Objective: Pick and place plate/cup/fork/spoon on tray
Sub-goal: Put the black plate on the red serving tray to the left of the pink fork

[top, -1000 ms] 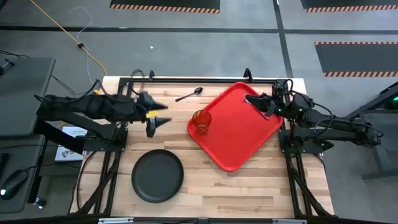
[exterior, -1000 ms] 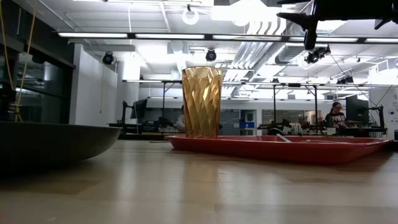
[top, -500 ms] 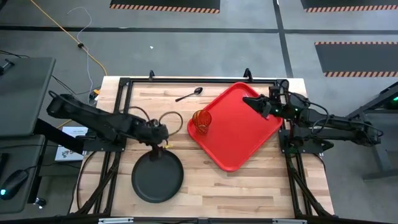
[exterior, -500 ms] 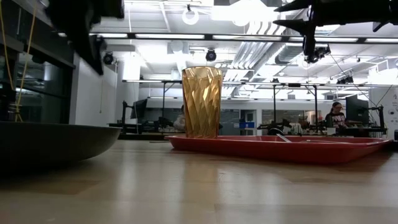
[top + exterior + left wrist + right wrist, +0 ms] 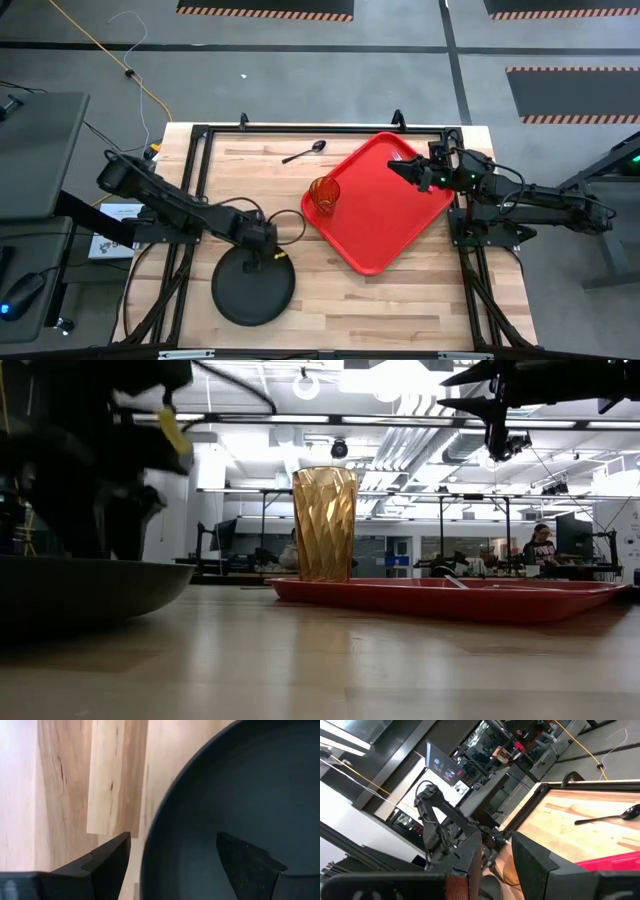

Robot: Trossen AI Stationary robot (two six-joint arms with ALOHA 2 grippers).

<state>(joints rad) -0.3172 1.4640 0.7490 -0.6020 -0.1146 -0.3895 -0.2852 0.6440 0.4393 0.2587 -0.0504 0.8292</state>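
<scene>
Bare wood lies all round the plate (image 5: 253,290) near the table's (image 5: 400,300) front edge. It's round, matte black, raised rim. The left gripper (image 5: 172,857) is down at its far rim, fingers spread wide, straddling the rim, clasping nothing. Farther back, the amber cup (image 5: 323,195) stands on the red tray's (image 5: 385,225) left edge. The right gripper (image 5: 405,166) hovers over the tray's far corner, fingers parted, empty. The spoon (image 5: 304,152) lies beyond.
</scene>
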